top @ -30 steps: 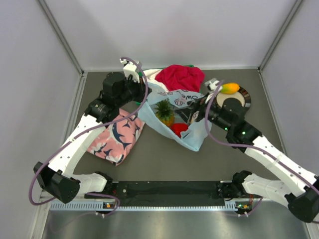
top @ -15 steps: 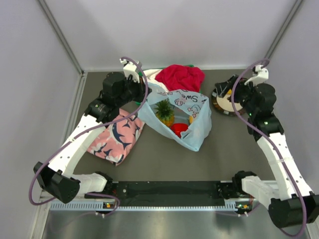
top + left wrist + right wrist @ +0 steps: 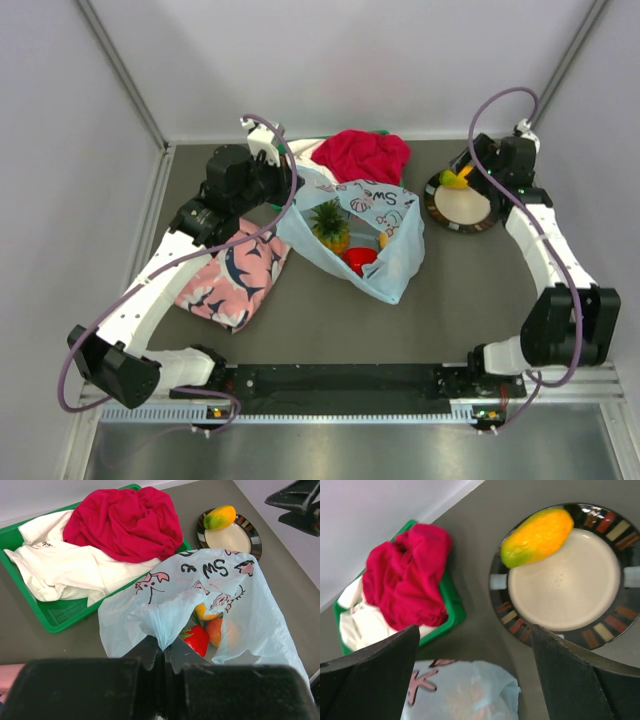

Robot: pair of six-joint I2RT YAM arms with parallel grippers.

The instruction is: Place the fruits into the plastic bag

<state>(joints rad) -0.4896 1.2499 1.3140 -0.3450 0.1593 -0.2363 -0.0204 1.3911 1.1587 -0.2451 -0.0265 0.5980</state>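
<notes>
Mango (image 3: 537, 536) lay on a plate (image 3: 565, 587).
Left end effector (image 3: 164, 655) gripped the bag (image 3: 250, 610) edge; right end effector (image 3: 475, 630) hung open above the plate.

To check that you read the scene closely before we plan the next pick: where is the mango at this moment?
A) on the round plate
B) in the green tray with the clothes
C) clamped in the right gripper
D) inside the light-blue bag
A: the mango lies on the plate, across its dark patterned rim, and nothing is gripping it.
</notes>
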